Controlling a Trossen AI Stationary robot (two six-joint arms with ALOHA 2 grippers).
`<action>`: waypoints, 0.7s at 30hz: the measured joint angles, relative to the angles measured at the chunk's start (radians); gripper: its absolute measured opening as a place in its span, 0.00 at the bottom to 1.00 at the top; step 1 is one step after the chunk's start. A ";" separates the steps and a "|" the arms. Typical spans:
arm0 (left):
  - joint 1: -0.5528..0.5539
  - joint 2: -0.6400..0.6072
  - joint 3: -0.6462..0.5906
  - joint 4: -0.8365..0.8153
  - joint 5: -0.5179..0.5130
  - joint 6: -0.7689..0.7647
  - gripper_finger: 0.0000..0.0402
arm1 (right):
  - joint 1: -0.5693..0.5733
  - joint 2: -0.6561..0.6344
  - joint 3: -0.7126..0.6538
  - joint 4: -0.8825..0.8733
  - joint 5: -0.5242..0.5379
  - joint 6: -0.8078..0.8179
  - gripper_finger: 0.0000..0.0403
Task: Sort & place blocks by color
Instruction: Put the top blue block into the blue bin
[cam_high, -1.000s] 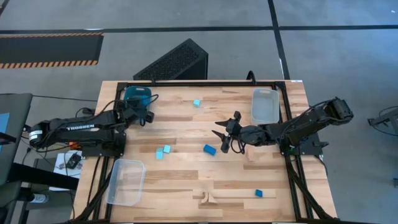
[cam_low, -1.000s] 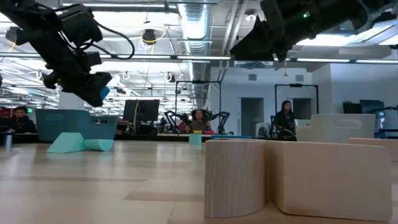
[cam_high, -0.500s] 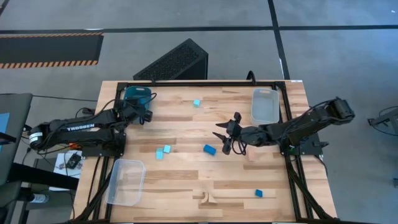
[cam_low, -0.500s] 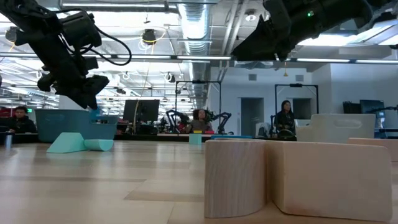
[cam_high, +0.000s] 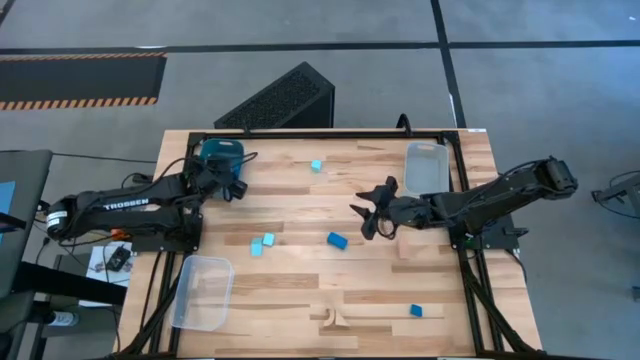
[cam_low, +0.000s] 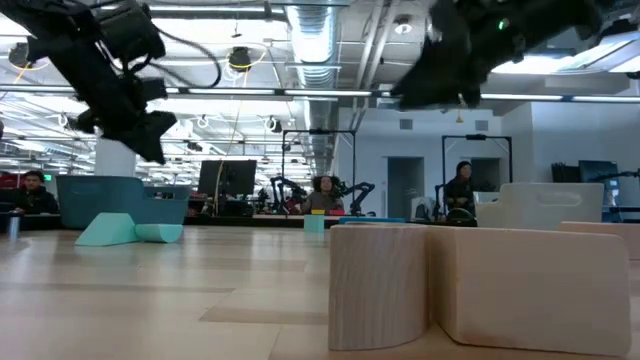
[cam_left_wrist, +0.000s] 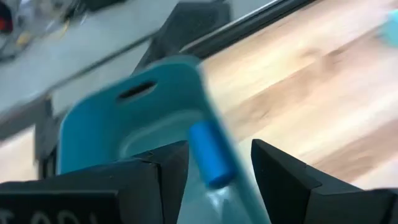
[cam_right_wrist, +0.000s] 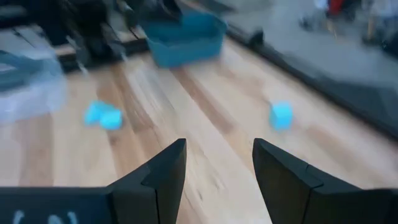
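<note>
1. Left wrist view: we see the left gripper spread apart above the teal bin, a blue block dropping in, looks like; it could bounce out.
2. Right gripper is parted and empty mid-table; other blocks sit scattered.
3. Wood table, big open lab behind.

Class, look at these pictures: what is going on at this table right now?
Two robot arms are sorting coloured blocks into trays. The left gripper hangs open over the teal tray, where a blue cylinder lies between its fingers, apparently just let go. The right gripper is open and empty above mid-table, near a blue block. Other turquoise blocks lie loose on the table.
</note>
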 joint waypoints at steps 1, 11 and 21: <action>-0.021 -0.007 0.001 0.015 0.001 0.024 0.41 | 0.000 0.006 -0.001 -0.038 -0.003 0.036 0.52; -0.293 0.000 -0.165 0.697 0.211 0.260 0.41 | 0.086 0.140 -0.001 -0.095 -0.161 0.268 0.52; -0.418 0.014 -0.231 0.928 0.389 0.412 0.41 | 0.228 0.371 0.037 0.051 -0.055 0.232 0.56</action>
